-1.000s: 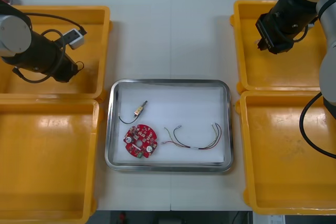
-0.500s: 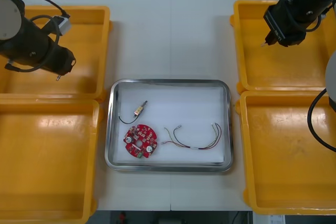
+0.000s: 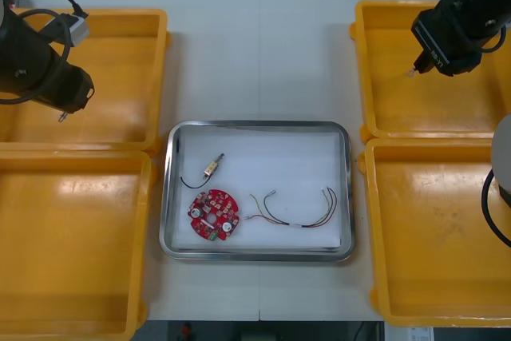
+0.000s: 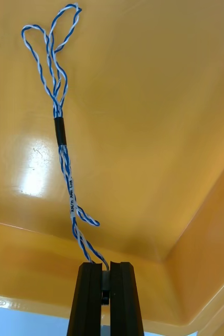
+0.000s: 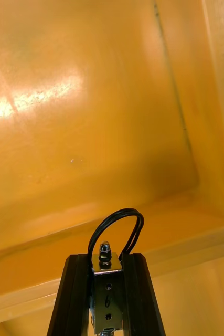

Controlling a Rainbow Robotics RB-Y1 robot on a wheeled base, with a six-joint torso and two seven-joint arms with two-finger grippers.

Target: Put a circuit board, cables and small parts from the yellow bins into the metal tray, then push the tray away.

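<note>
My left gripper (image 3: pixel 62 114) hangs over the far left yellow bin (image 3: pixel 120 69). It is shut on a small metal part (image 5: pixel 106 294) with a black cable loop (image 5: pixel 117 223), held between the left gripper (image 5: pixel 105 258) fingers. Over the far right yellow bin (image 3: pixel 423 109), my right gripper (image 3: pixel 411 72) is shut on one end of a twisted blue and white cable (image 4: pixel 60 131); the rest hangs from the right gripper (image 4: pixel 105 266) above the bin floor. The metal tray (image 3: pixel 255 124) holds a red circuit board (image 3: pixel 214 215), a small metal part with black cable (image 3: pixel 211 167) and red and yellow cables (image 3: pixel 297 215).
The near left yellow bin (image 3: pixel 72 237) and the near right yellow bin (image 3: pixel 439 237) flank the tray. Bare white table lies beyond the tray between the two far bins.
My left gripper has drifted left over its bin with the small metal part. My right gripper has shifted right over the far right bin. The tray's contents have not moved.
</note>
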